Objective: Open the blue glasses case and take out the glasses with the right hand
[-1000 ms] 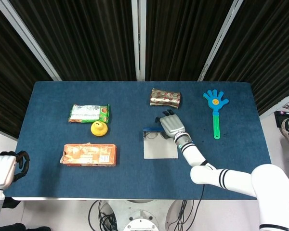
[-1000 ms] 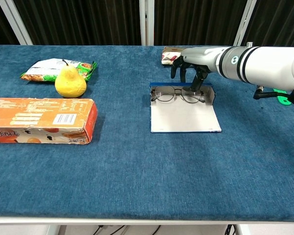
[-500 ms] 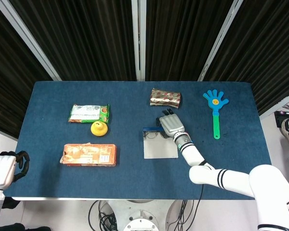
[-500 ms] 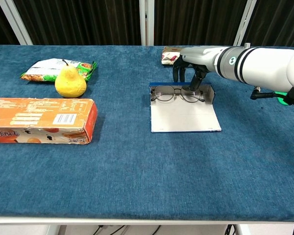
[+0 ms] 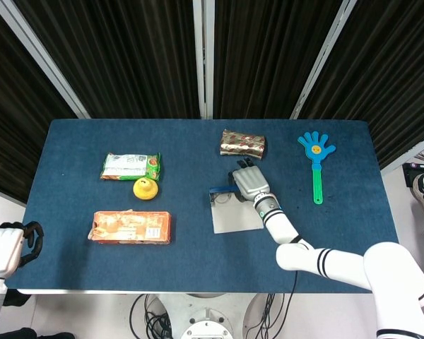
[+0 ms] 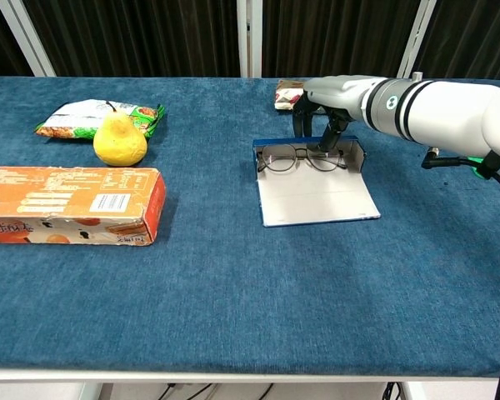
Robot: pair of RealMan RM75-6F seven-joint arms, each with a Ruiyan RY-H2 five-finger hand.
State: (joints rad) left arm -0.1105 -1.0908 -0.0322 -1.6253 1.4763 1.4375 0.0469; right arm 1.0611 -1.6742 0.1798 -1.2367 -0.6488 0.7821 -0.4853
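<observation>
Blue tabletop (image 6: 233, 275): right robot hand (image 6: 329, 100) pinches back wall of open glasses case (image 6: 317, 196).

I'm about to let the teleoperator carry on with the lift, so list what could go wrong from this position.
1. The right hand grips the back wall of the open blue glasses case; the wall could slip from the fingers.
2. The case lies loose and slightly skewed on the table, so it may drag along with the lift.
3. The foil snack packet sits close behind the hand and could get knocked.
</observation>
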